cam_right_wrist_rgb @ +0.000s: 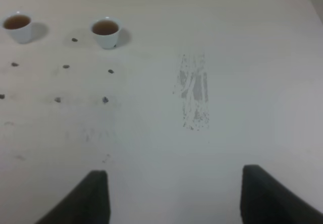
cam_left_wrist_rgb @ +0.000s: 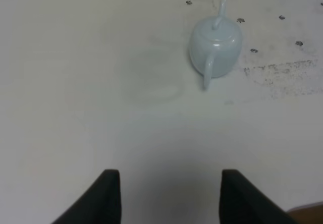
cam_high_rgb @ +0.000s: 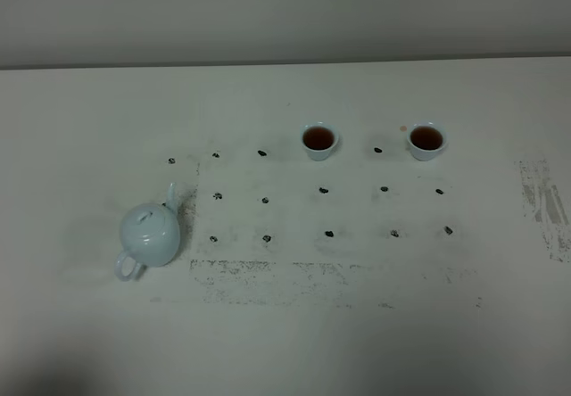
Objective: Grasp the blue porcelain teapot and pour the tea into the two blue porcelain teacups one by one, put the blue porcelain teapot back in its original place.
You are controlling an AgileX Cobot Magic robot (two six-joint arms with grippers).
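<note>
The blue porcelain teapot [cam_high_rgb: 152, 235] stands upright on the white table at the left, lid on, spout toward the back, handle toward the front; it also shows in the left wrist view [cam_left_wrist_rgb: 215, 46]. Two blue porcelain teacups stand at the back, one in the middle [cam_high_rgb: 319, 141] and one to the right [cam_high_rgb: 426, 141], both holding dark tea; both show in the right wrist view [cam_right_wrist_rgb: 17, 26] [cam_right_wrist_rgb: 106, 32]. My left gripper [cam_left_wrist_rgb: 166, 196] is open and empty, well short of the teapot. My right gripper [cam_right_wrist_rgb: 174, 196] is open and empty, far from the cups. Neither arm shows in the exterior view.
Rows of small dark marks [cam_high_rgb: 325, 190] dot the table between teapot and cups. A scuffed band [cam_high_rgb: 330, 280] runs along the front of them, and a scuffed patch [cam_high_rgb: 544, 204] lies at the right edge. A grey wall [cam_high_rgb: 285, 12] backs the table.
</note>
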